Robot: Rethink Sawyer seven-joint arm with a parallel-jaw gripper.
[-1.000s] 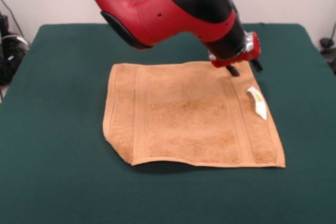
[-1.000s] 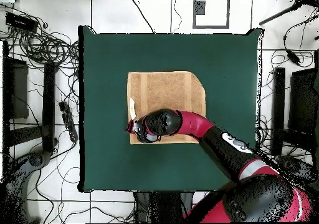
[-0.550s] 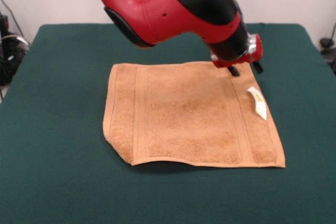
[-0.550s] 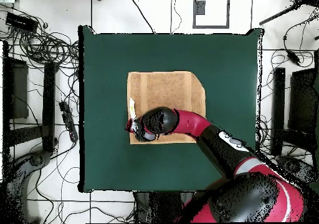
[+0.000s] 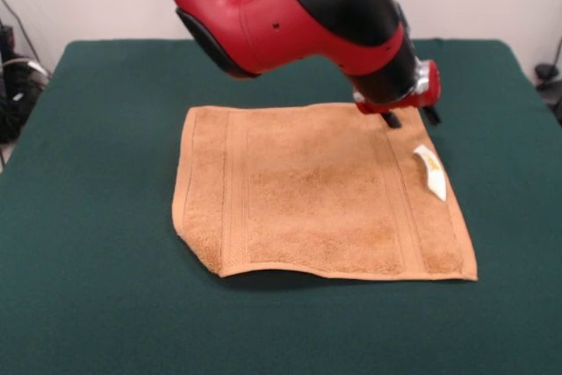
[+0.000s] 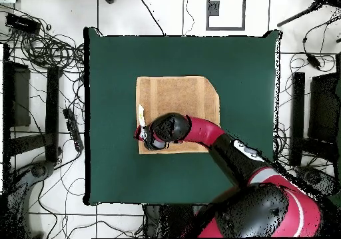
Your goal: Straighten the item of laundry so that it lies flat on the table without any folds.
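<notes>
Barely anything has shifted over the last second: the red and black arm [image 5: 290, 15] has leaned a touch more across the table [image 5: 88, 217], while the gripper [image 5: 408, 116] has kept its place at the far right corner of the hand towel [image 5: 320, 191]. The towel's outline is the same as it was. To my eye that means the spreading is nearly finished rather than in full swing, with the cloth already lying open near the middle of the green felt.

One fault remains. In the front view the near left corner looks cut off at a slant, as if tucked under, and the overhead view shows the same clipped corner on the towel [image 6: 178, 106]. The white tag [image 5: 430, 170] lies on top near the right edge, just in front of the gripper.

Two dark fingertips [image 5: 391, 118] stand apart, pointing down at the towel's corner. They hold nothing that I can see; whether they touch the cloth I cannot tell.
</notes>
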